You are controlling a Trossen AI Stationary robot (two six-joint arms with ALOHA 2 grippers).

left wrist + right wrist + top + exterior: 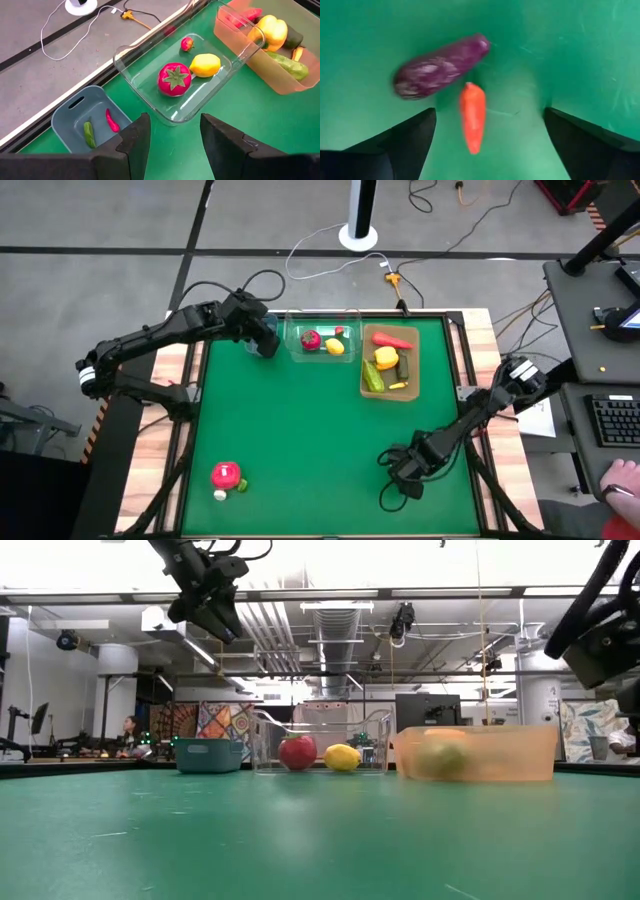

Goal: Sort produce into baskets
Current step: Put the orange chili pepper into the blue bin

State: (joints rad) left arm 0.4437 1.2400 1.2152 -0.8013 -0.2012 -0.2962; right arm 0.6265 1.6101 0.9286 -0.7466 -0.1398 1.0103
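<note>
We see the left gripper (262, 340) hovering above the blue-grey bin (70, 117), fingers apart, empty. Right of the bin stands the clear tub (150, 95) with tomato (174, 79) and lemon (205, 65), then the tan tray (366, 380). Well nearer us than the tray, the right gripper (487, 135) gapes over an orange carrot (472, 116) beside a purple eggplant (440, 67).

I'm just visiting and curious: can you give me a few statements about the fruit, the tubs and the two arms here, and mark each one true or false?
1. The clear tub holds a lemon. True.
2. The blue-grey bin is empty. False: a small green piece and a small red piece lie in it.
3. The right gripper hangs open above an orange carrot and a purple eggplant. True.
4. The left gripper holds a tomato. False: it is open and empty.
</note>
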